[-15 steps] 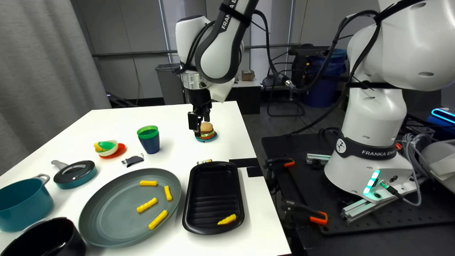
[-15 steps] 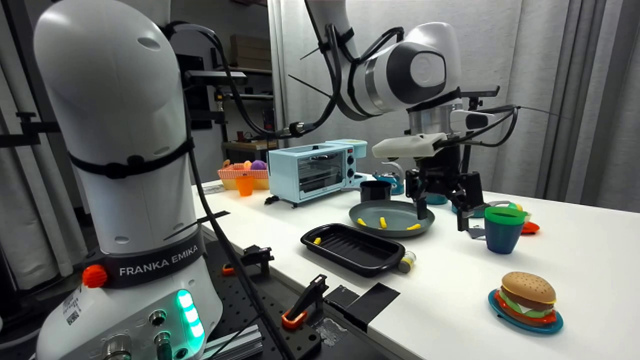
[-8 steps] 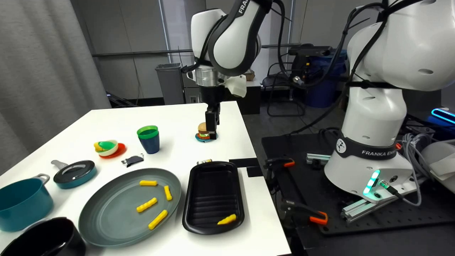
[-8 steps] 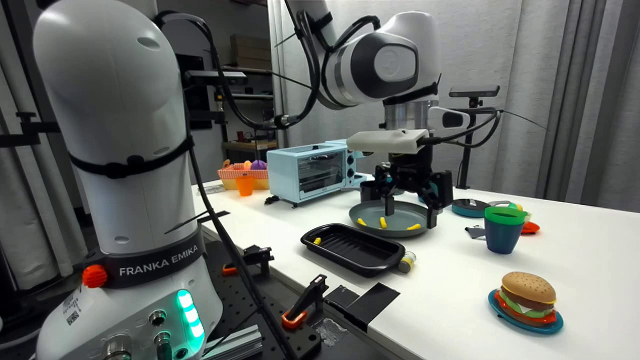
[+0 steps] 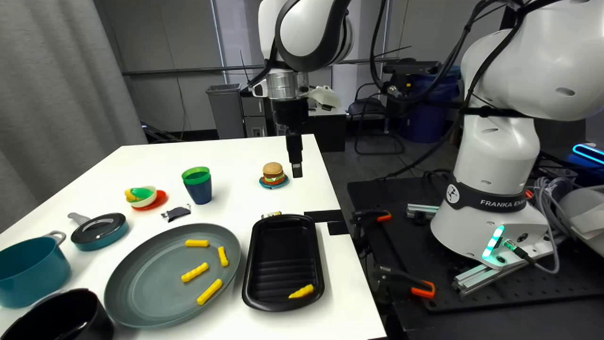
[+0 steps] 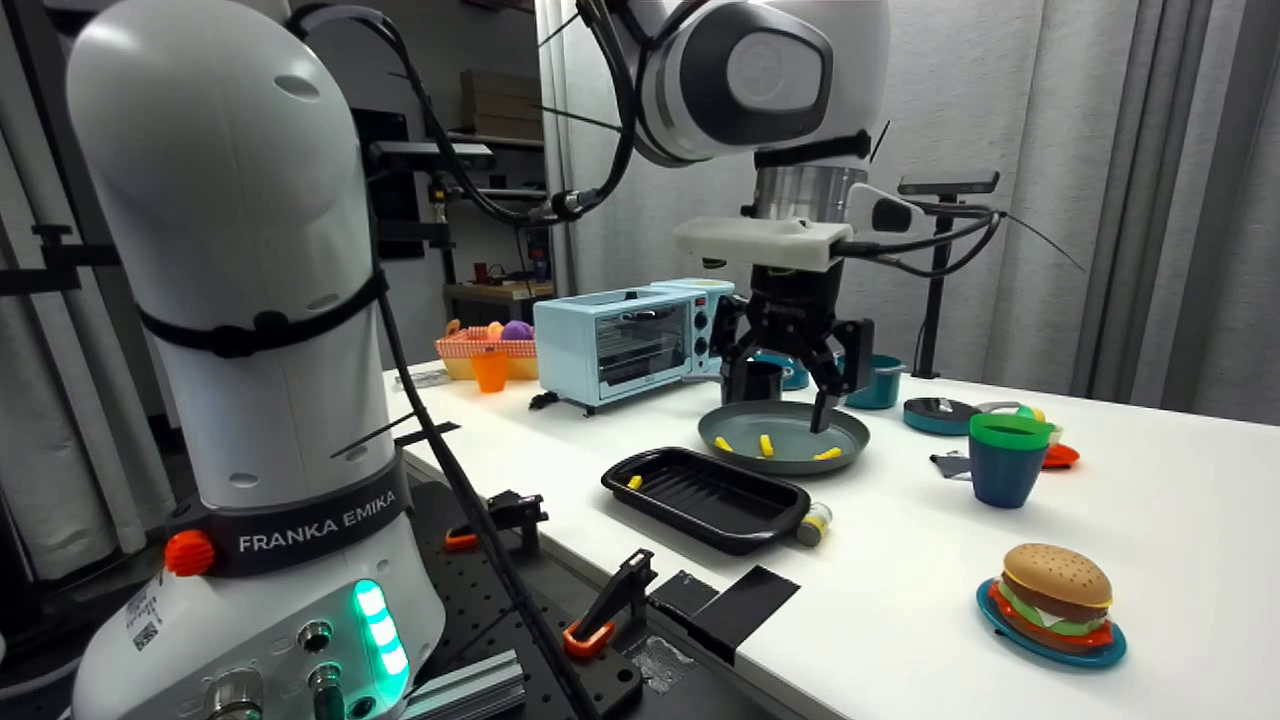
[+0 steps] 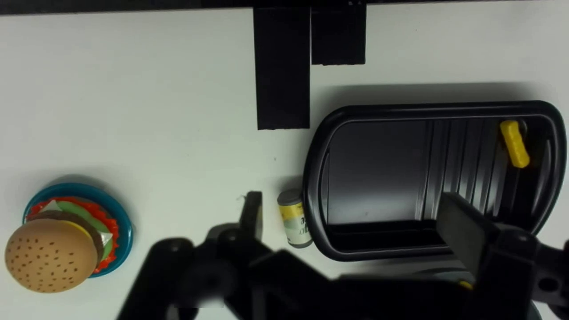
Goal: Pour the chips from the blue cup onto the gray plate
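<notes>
Claw (image 7: pixel 354 218) was wide, empty, above the desk (image 5: pixel 236 179) | four chips (image 5: pixel 195 272) lay on the gray plate (image 5: pixel 141 278), one in the black tray (image 5: pixel 283 241) | blue cup (image 6: pixel 1004 478) held a green cup (image 6: pixel 1008 438), contents unclear | likely risk was spread fingers (image 7: pixel 462 233) clipping the black tray if sent for its chip

Spreads as a white surface (image 5: pixel 236 198) across the lower left and centre of an exterior view. Carries a gray plate (image 5: pixel 146 278) at lower left, near a black tray (image 5: pixel 283 245) at lower centre. Bears stacked cups (image 5: pixel 198 187), green inside dark blue, left of centre, plus a red dish (image 5: pixel 160 200) further left. Holds a teal pot (image 5: pixel 35 276) and a black pot (image 5: pixel 61 314) toward the lower left corner. In the wrist view, supports a teal saucer (image 7: pixel 124 231) at lower left, a small can (image 7: pixel 295 224) lying at lower centre, and black tape (image 7: pixel 283 89) at top centre.
</notes>
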Action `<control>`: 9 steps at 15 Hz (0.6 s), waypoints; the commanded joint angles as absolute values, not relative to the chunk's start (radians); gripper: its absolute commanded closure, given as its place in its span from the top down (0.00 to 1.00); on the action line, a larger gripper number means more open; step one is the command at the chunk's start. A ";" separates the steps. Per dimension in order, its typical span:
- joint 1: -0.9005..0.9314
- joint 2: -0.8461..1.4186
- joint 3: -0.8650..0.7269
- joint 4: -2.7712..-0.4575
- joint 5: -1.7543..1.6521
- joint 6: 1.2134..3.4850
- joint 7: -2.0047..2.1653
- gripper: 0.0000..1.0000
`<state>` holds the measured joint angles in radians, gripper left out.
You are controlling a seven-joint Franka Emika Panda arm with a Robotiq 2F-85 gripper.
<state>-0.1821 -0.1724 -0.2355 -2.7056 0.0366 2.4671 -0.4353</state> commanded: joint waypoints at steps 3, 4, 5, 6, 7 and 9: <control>-0.178 -0.165 -0.239 -2.705 0.034 2.466 -0.433 1.00; -0.178 -0.165 -0.239 -2.705 0.034 2.466 -0.433 1.00; -0.178 -0.165 -0.239 -2.705 0.034 2.466 -0.433 1.00; -0.178 -0.165 -0.239 -2.705 0.034 2.466 -0.433 1.00; -0.178 -0.165 -0.239 -2.705 0.034 2.466 -0.433 1.00; -0.178 -0.165 -0.239 -2.705 0.034 2.466 -0.432 1.00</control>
<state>-0.1821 -0.1629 -0.2353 -2.7048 0.0366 2.4681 -0.4352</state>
